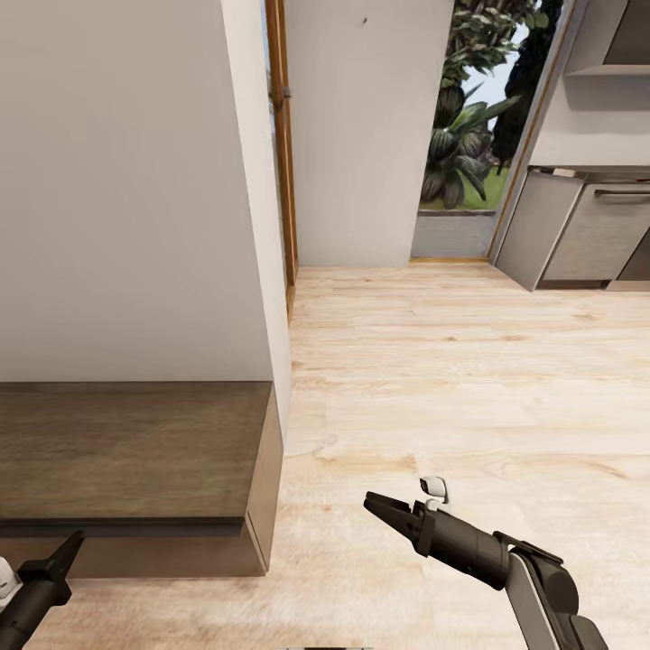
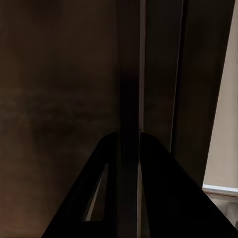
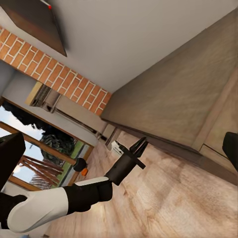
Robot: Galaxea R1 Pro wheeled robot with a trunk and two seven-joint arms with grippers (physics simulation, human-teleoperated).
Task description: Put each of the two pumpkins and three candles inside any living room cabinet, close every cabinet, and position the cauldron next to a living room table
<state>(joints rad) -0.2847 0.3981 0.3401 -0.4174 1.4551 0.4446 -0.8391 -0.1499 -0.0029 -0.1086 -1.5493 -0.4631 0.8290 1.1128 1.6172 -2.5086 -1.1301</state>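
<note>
Robot stands at the end of a long, low dark brown cabinet [image 1: 126, 451] set against a white wall [image 1: 117, 190], pale plank floor [image 1: 451, 379] running on toward grey kitchen units [image 1: 578, 226] and a glazed opening with plants outside.

Left tool [image 1: 61, 552] sits low at the cabinet's front edge, fingers drawn together to a narrow point with that edge running between them; the left wrist view shows the two dark fingers [image 2: 163, 198] nearly closed, aimed at a dark wooden face and a vertical seam. Right tool [image 1: 384, 507] hangs over bare floor, well apart from the cabinet, fingers spread wide open and empty.

In the right wrist view, a small black round-bellied shape with an orange blob just beside it sits on the floor in the distance, likely the cauldron [image 3: 80, 164] and one pumpkin [image 3: 84, 172] (too small to be sure). No candles made out.

Cabinet top is bare where it shows; what its drawers hold is hidden, and whether all are fully shut cannot be told.

Handling, as a judgement: the drawer front is stiff wood, likely sliding straight, best hooked at its top edge or seam. Pumpkins are probably light and rounded, prone to rolling, so grip across the ribs. The cauldron is best pinched at its rim.
</note>
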